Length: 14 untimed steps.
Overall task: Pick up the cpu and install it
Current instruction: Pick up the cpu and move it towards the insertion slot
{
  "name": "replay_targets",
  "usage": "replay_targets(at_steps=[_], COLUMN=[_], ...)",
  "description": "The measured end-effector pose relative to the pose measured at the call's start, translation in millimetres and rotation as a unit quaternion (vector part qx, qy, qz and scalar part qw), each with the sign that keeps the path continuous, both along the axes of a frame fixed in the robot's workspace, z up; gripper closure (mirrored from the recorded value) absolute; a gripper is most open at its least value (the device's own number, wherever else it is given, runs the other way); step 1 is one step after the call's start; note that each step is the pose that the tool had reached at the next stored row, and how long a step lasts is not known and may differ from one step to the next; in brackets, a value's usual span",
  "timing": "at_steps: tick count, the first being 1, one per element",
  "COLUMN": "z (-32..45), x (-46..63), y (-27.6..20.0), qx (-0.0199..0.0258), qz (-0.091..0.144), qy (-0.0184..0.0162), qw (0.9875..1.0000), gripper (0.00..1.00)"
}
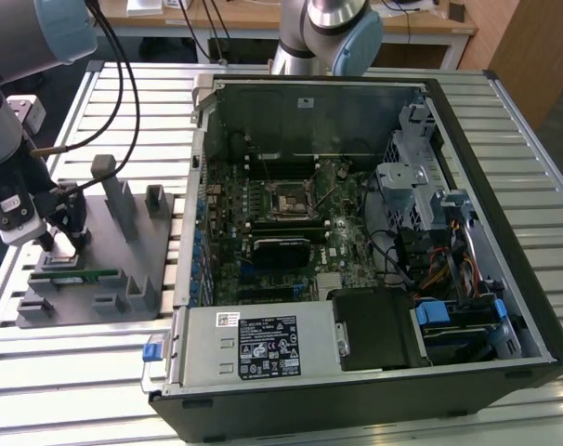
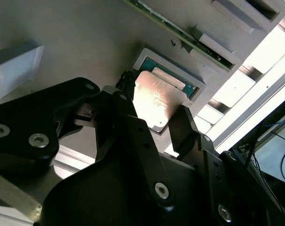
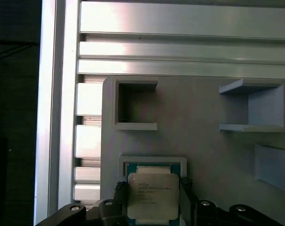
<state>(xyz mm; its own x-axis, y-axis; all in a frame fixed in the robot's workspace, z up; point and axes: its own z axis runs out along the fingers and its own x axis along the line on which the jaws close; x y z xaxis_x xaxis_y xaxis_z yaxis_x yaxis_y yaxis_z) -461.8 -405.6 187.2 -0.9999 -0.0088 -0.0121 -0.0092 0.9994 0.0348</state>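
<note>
First wrist view: the gripper [image 3: 152,188] grips opposite edges of the cpu [image 3: 153,200] at its nest in the grey fixture [image 3: 203,141]. In the exterior view, the fixture lies at 9 o'clock from the computer case [image 1: 309,111]. Step in hand: pick-up. Judged requirement: a level, straight lift without slip.

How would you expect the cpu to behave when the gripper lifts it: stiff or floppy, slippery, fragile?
Probably stiff: the cpu is a flat metal-topped square. Its shiny lid looks smooth, so it may slip in the gripper, whose narrow fingers pinch only its edges. Being thin, it likely tilts easily and seems fragile.
</note>
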Motion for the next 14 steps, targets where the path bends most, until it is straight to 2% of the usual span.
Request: replay_targets(at_steps=[8, 14], z=[1.4, 9.2], x=[0.0, -0.1], y=[0.0, 0.0], qx=[-0.0001, -0.0001], qz=[0.000, 0.000], qy=[0.0000, 0.0000], qw=[1.0000, 1.0000], gripper=[0.47, 0.47])
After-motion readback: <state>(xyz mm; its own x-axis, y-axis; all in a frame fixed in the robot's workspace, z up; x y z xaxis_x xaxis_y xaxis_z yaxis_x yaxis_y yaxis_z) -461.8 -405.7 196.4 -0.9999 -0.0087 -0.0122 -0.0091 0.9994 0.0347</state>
